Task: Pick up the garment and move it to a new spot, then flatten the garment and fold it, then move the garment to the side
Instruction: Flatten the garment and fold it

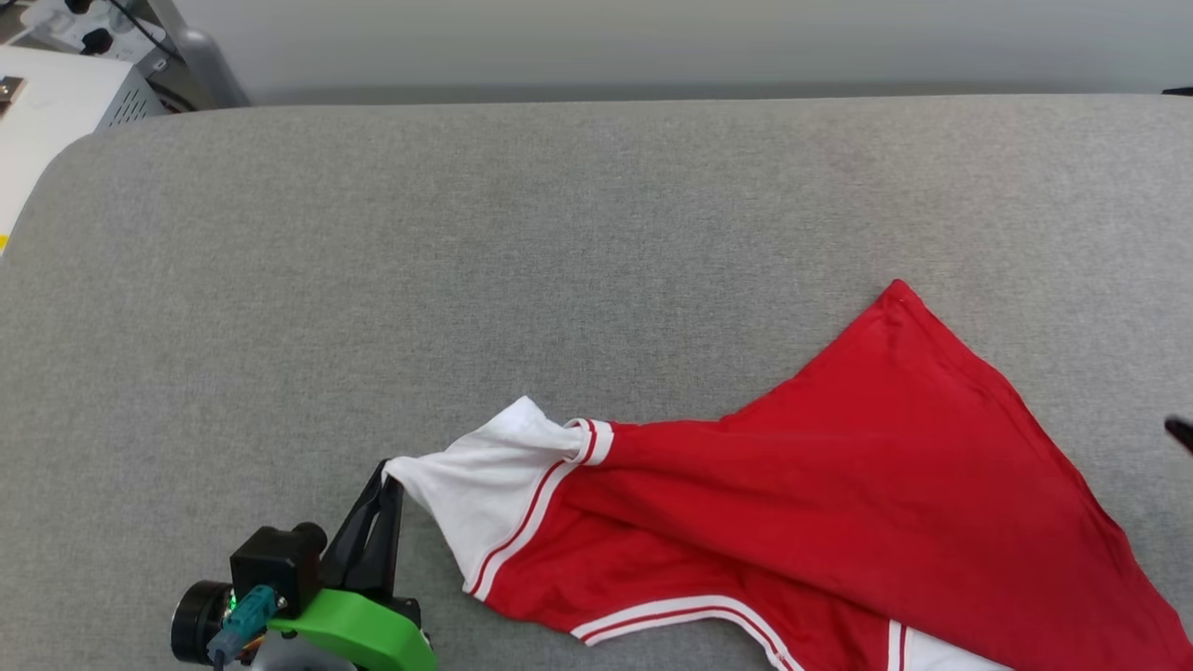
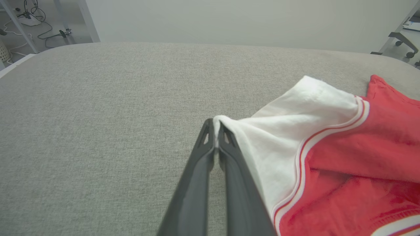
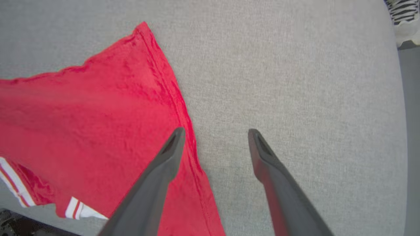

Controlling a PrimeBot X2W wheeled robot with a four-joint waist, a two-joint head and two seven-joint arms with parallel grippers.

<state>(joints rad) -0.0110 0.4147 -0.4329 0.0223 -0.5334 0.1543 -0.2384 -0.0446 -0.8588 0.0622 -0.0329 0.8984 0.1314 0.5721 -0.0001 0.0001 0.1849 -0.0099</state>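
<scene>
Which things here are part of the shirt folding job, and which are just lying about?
Job: garment; left gripper shut on its white sleeve; right gripper open over its red edge.
Lying about: white box; floor cables; chair base.

Noted a grey woven-fabric counter [image 1: 596,214] with rounded corners, backed by a plain pale wall [image 1: 652,37]. Logged beyond its far left corner a white metal cabinet with a perforated side [image 1: 65,107], black plugs [image 1: 93,39] above it, and a slanted grey metal post [image 1: 200,56]. Recorded in the left wrist view loose cables [image 2: 42,31] on the floor and a grey chair base with castor [image 2: 405,42]. Spotted a black-and-white striped item [image 3: 402,9] at the right wrist view's top right corner; identity unclear.
</scene>
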